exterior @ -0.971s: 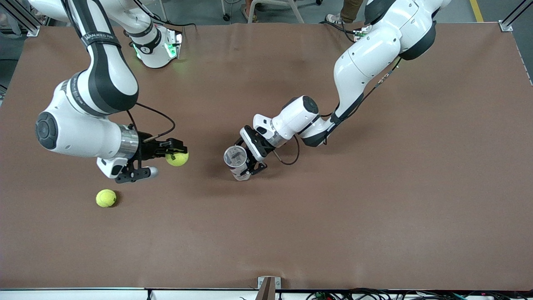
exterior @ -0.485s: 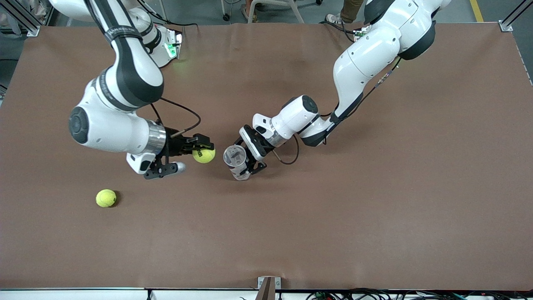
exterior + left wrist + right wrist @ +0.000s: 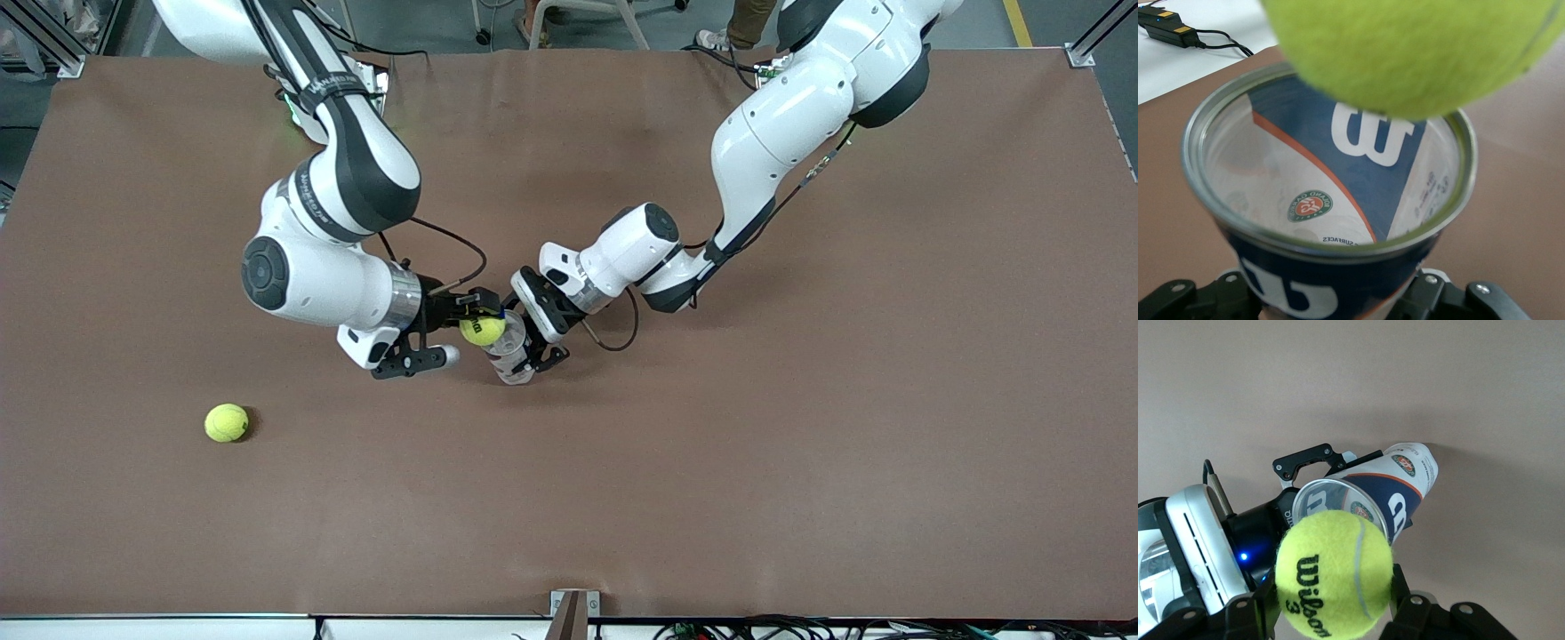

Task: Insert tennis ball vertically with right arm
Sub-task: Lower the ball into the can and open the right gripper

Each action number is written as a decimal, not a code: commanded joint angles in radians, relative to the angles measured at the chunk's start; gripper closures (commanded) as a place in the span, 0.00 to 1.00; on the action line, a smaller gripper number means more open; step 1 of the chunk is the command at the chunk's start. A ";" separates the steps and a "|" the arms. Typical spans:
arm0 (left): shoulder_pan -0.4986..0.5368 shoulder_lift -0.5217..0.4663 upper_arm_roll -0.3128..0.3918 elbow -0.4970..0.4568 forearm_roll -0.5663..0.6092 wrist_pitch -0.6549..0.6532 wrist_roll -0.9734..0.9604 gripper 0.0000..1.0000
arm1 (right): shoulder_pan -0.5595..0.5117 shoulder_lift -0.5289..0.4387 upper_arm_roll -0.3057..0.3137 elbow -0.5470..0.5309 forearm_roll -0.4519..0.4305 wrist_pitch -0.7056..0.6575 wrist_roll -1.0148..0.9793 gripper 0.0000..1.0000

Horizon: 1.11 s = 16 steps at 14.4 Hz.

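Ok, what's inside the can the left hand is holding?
The can looks empty: through its open mouth only the clear wall and printed label show. The tennis ball in the right hand sits above the rim, hiding part of the opening; the can's bottom isn't visible.

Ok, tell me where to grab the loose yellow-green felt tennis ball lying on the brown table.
Grip the loose tennis ball across its widest middle, coming straight down from above. It is round, sits alone on the brown table, and nothing crowds its sides.
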 commanded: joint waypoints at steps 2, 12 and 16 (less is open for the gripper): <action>-0.012 -0.004 0.015 -0.004 -0.001 -0.024 0.000 0.25 | 0.016 0.013 -0.009 0.029 0.012 -0.011 0.038 0.66; -0.015 0.011 0.028 -0.010 0.001 -0.027 0.005 0.25 | 0.013 0.026 -0.012 0.057 0.002 -0.011 0.036 0.00; -0.023 0.009 0.039 -0.007 0.001 -0.027 0.005 0.25 | -0.029 0.021 -0.055 0.057 -0.030 -0.056 0.036 0.00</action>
